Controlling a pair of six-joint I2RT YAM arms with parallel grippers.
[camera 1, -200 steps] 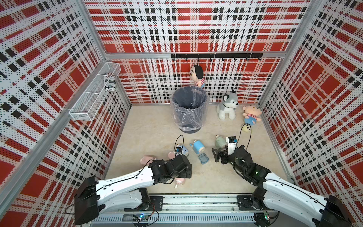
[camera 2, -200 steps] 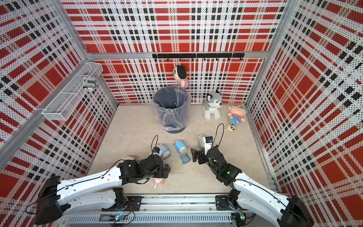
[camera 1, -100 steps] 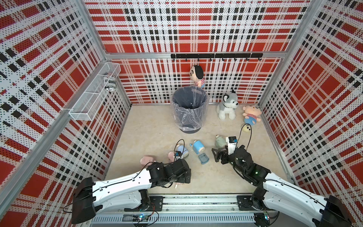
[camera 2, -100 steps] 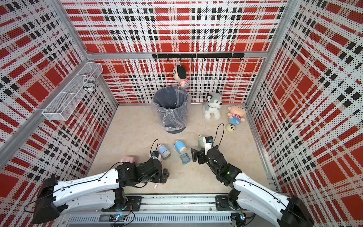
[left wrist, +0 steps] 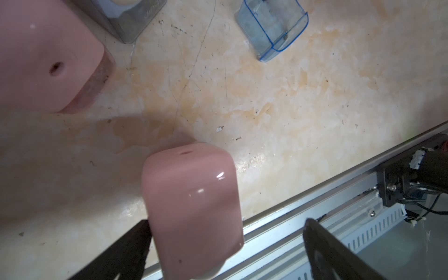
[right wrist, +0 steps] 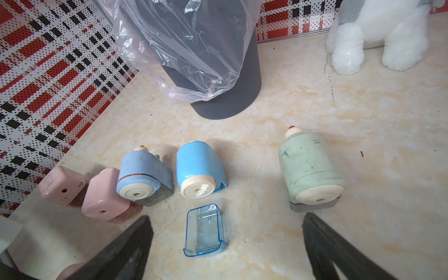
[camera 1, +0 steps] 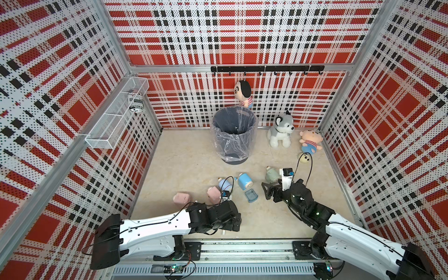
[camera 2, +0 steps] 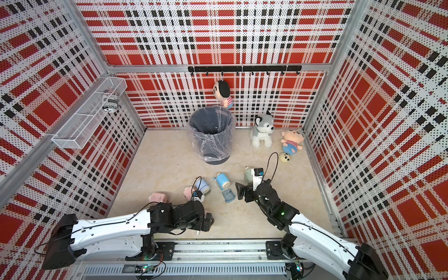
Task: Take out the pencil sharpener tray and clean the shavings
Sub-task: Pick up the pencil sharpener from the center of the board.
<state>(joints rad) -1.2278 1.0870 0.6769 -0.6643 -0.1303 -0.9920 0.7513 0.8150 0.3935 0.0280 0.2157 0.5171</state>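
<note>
**Cell seen from above, with both wrist views.** The clear blue tray (camera 1: 251,196) lies out of its housing on the marbled tabletop (camera 1: 189,169), open side up. It is just in front of the blue sharpener (camera 1: 244,181), which lies on its side; the two are near each other but apart. Grey smears line the tray's floor, and I cannot tell whether shavings lie in it.

The right gripper (right wrist: 225,217) hangs low over the tabletop, its fingers spread wide with nothing clamped. The tray sits just ahead of it, nearer one finger (right wrist: 135,235).

The left gripper (left wrist: 226,221), close to the front rail (left wrist: 278,215), is likewise spread wide. A pink sharpener (left wrist: 191,206) lies between its fingers, just beside one and well apart from its opposite, so it is not gripped.

In the right wrist view, a grey-blue sharpener (right wrist: 145,174), a second pink sharpener (right wrist: 104,194) and a third pink sharpener (right wrist: 61,185) lie in a row on one side of the blue sharpener. A green sharpener (right wrist: 310,169) lies on the other side.

The bin (camera 1: 234,135), lined with clear plastic, stands toward the back wall, well apart from the tray. A plush husky (camera 1: 280,131) sits beside the bin.
</note>
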